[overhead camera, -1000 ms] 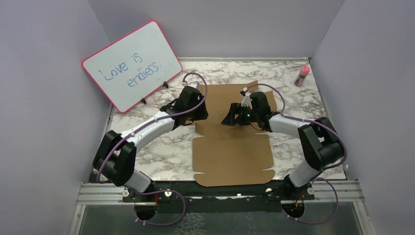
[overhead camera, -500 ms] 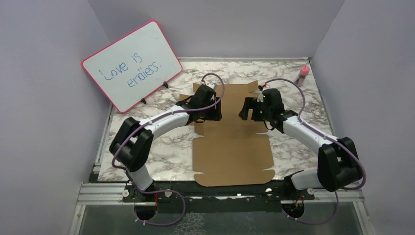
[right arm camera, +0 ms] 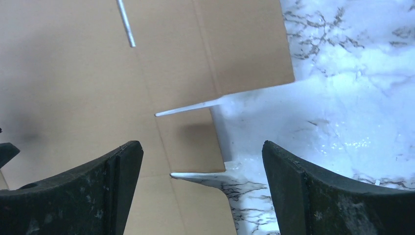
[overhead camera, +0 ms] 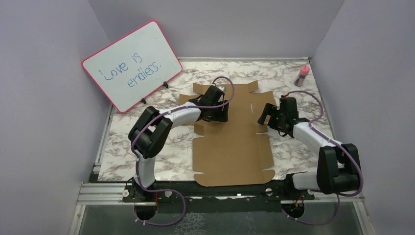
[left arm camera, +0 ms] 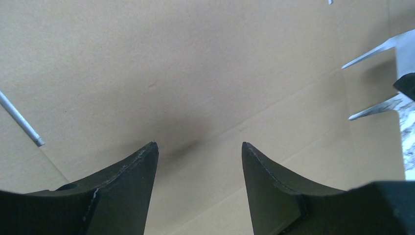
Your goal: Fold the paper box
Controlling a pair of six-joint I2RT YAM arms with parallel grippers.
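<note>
- The plain brown corrugated cardboard paper box [overhead camera: 230,152] is lying flat and unfolded on the white-and-grey marbled table [overhead camera: 162,166], its long side running away from my bases.
- I am hovering my left pincer [left arm camera: 199,145] over the far left part of that sheet. Its two black fingers [left arm camera: 122,186] are standing apart, released, with only bare cardboard and a crease line showing between them.
- I am hanging my right pincer [right arm camera: 198,143] above the sheet's right edge, at the notched flaps. It is spread wide and grasping nothing, one side over cardboard and the other over marble.
- I cannot tell whether either pincer is touching the cardboard.
- A pink-framed whiteboard [overhead camera: 132,66] with blue handwriting is leaning beyond the sheet's far left corner.
- A small pink-capped bottle [overhead camera: 303,75] is standing beyond its far right corner, well apart.
</note>
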